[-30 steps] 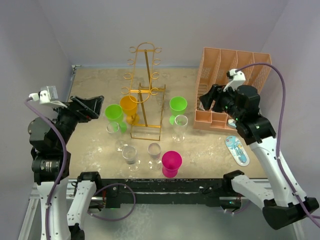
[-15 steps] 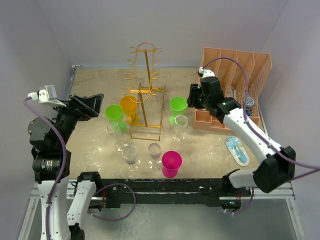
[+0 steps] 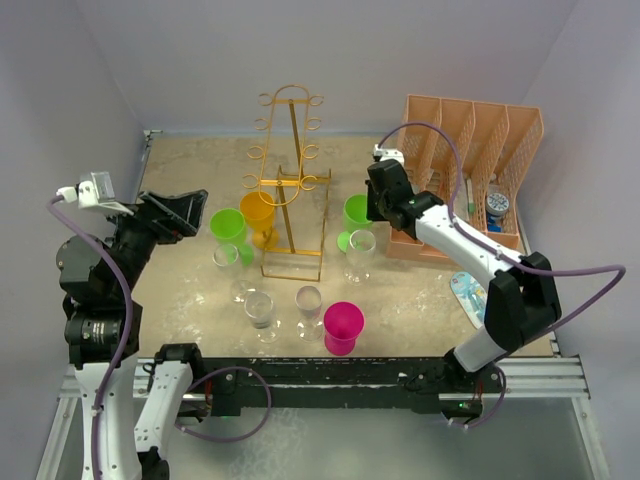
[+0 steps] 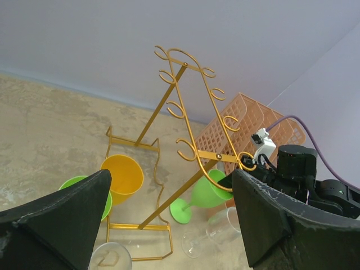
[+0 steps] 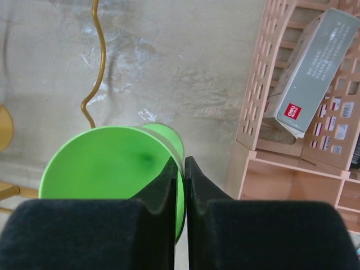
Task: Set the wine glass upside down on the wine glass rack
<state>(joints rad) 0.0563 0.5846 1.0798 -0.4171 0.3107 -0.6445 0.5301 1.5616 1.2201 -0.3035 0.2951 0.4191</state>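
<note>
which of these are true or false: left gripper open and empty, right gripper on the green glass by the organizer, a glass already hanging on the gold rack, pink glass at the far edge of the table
1. The left gripper is open with nothing between its fingers. True.
2. The right gripper is pinched on the rim of the green wine glass next to the peach organizer. True.
3. A glass hangs on the wine glass rack. False: its hooks are bare, and the glasses stand around it on the table.
4. The pink glass stands at the far edge. False: it stands at the near edge.
</note>
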